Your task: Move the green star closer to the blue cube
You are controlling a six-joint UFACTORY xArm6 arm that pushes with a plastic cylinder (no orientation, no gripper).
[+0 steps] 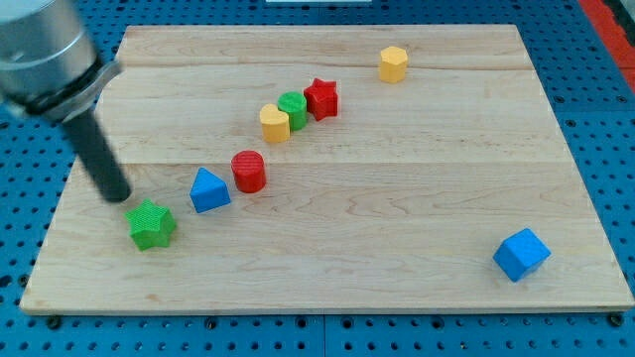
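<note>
The green star (151,224) lies near the lower left of the wooden board (397,248). The blue cube (521,254) sits far off at the lower right. My tip (117,194) is just up and left of the green star, very close to it; contact cannot be told. The dark rod rises from the tip toward the view's top left.
A blue triangular block (208,189) and a red cylinder (248,171) lie right of the star. A yellow block (275,123), green cylinder (293,108) and red star (321,98) form a row at centre top. A yellow hexagon block (393,63) sits further up right.
</note>
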